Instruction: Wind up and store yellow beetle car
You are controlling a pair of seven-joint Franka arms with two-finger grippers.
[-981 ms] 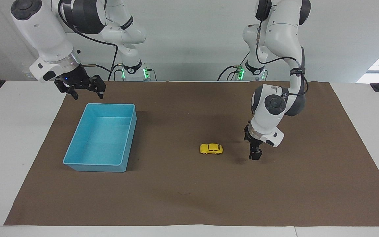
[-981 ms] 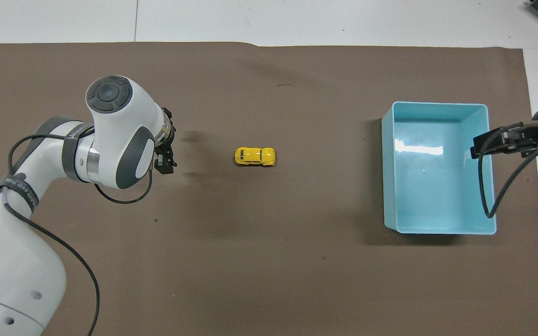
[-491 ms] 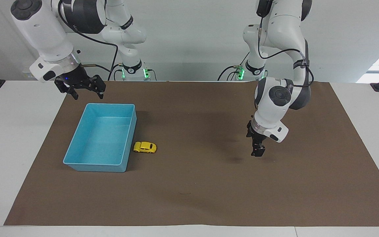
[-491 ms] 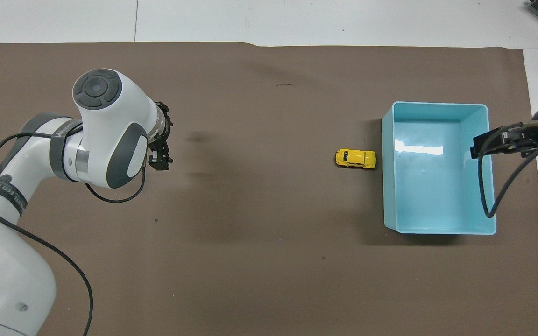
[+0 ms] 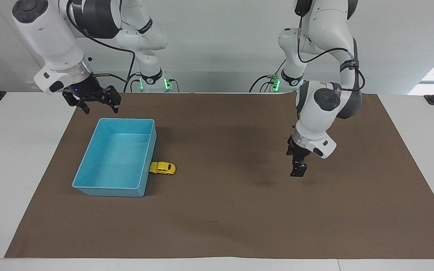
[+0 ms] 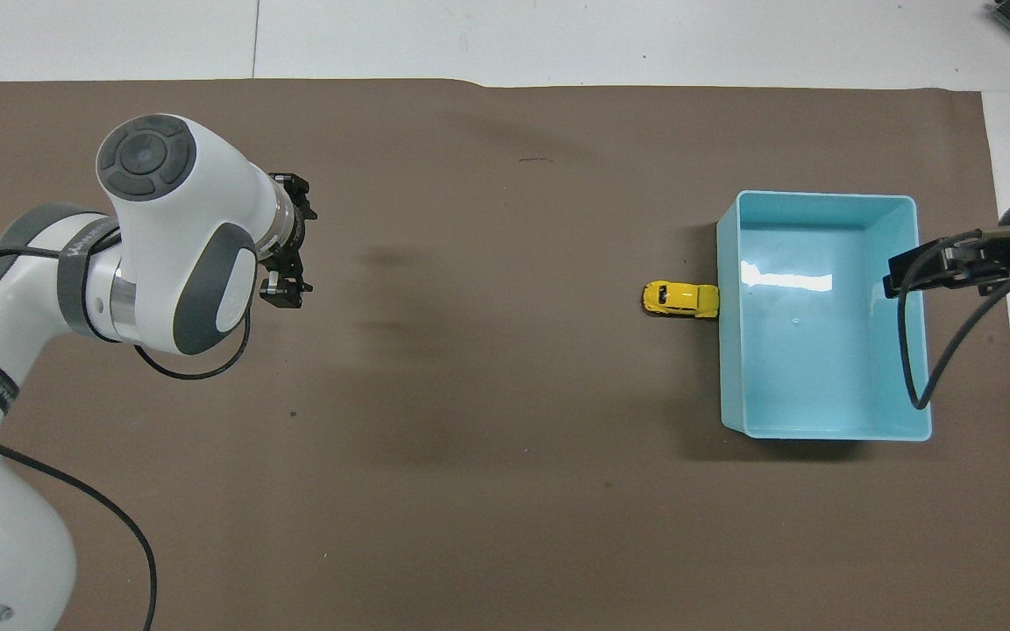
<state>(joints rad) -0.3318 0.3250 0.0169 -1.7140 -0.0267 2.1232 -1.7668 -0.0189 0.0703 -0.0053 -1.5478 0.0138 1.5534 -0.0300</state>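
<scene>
The yellow beetle car (image 5: 162, 168) sits on the brown mat (image 5: 239, 218), its nose touching the outer wall of the blue bin (image 5: 89, 162), so it is not yet stored; the left gripper (image 5: 298, 170) hangs empty over bare mat, jaws apparently open; the right gripper (image 5: 95, 104) waits, jaws spread, over the bin's robot-side rim, not yet in place for lifting the car in.

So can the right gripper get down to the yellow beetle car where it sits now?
Probably yes. The yellow beetle car sits uncovered against the blue bin wall facing the left arm; that wall crowds one side. The right gripper, open, hovers over the bin's robot-side edge.
</scene>
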